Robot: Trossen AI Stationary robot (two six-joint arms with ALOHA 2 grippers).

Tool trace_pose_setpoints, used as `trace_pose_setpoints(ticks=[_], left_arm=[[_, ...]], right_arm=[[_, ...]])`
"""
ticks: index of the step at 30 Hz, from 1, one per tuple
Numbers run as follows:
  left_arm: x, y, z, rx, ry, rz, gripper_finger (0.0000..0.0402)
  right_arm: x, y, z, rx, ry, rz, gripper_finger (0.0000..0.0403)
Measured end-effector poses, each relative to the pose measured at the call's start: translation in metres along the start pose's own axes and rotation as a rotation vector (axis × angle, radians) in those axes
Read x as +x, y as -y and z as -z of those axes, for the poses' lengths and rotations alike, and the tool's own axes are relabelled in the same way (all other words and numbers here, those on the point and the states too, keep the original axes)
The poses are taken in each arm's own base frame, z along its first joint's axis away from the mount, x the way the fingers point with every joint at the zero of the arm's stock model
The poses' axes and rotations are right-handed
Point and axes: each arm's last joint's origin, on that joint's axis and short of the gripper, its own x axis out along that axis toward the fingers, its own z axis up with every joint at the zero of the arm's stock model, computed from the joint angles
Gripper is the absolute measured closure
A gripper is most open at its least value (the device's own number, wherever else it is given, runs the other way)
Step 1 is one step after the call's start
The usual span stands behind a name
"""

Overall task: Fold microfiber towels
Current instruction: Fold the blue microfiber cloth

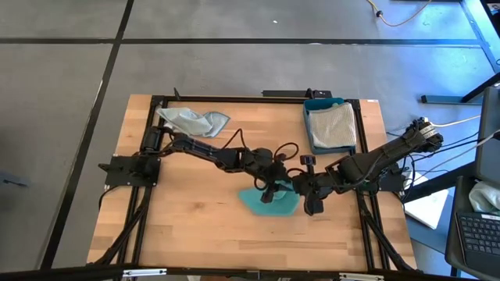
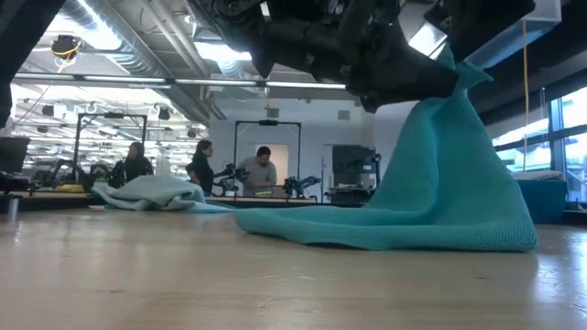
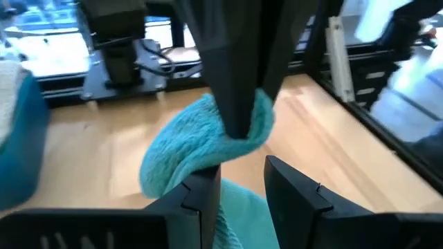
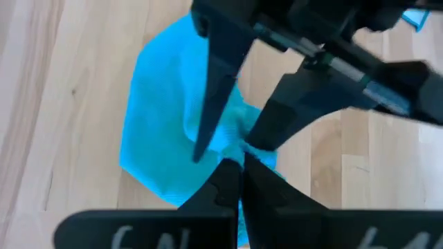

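Teal towel (image 2: pixel 431 192) rises off my desk (image 1: pixel 195 218) — right gripper (image 4: pixel 239 162) jaws clenched on its peak, left gripper (image 3: pixel 239 183) jaws parted beside it.

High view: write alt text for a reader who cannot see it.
Seen from above, two dark robot arms meet over a teal towel near the middle of a wooden table, the left gripper and right gripper both at the cloth. A crumpled light grey towel lies at the far left, and a blue tray at the far right holds a folded towel.
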Motion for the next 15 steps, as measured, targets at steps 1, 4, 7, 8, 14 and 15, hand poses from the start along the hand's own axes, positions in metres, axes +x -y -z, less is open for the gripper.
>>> trace_pose_setpoints(ticks=[1,4,7,8,14,15], left_arm=[[-0.001,-0.001,0.000,-0.002,-0.006,-0.008,0.0295],[-0.004,-0.001,-0.004,0.001,-0.001,-0.018,0.0295],[-0.008,0.001,-0.012,0.020,0.019,-0.024,0.0295],[-0.009,0.002,-0.014,0.025,0.032,-0.034,0.0295],[-0.007,0.006,-0.015,0.057,0.021,-0.198,0.0295],[-0.007,0.007,-0.013,0.068,0.001,-0.228,0.0295]], right_arm=[[0.000,0.000,0.001,-0.002,-0.006,0.002,0.0395],[0.000,0.001,0.003,0.009,-0.025,0.006,0.0395],[0.000,0.001,0.004,0.020,-0.033,0.027,0.0395],[0.000,0.002,0.004,0.024,-0.031,0.033,0.0395],[0.000,0.003,0.002,0.045,-0.004,0.100,0.0395],[0.000,0.004,0.002,0.056,0.002,0.115,0.0395]])
